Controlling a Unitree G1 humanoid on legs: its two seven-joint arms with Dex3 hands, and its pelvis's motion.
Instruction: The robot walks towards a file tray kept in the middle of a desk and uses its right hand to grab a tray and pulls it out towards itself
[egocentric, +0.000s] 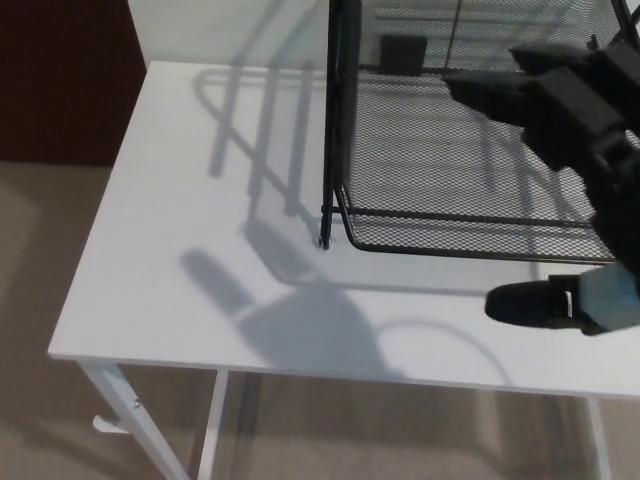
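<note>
From my remote station, the head view shows only the right hand (575, 190), entering from the right edge. I read it as spread wide: two thick fingers (500, 95) reach leftward high in the picture, and the thumb (530, 303) reaches leftward much lower. Nothing lies between them that the hand has closed on; it holds nothing. I cannot tell whether any part of the hand touches the wire. The left hand does not appear.

The file tray (470, 150) is a black wire-mesh unit. Its lowest tray sits directly beneath the fingers, with the mesh floor visible under and to the left of them. The tray's front rim (450, 245) runs between fingers and thumb in the picture, so the fingers lie over the mesh on the far side of the rim and the thumb lies on the near side, over bare tabletop. The black upright post (335, 120) of the rack stands well to the left of the hand, with its foot on the desk.

The white desk (170, 250) extends left of the hand and carries a dark shadow (300, 325) of the spread hand, left of and just below the thumb. A white desk leg (130, 410) shows at lower left above beige floor (40, 260).
</note>
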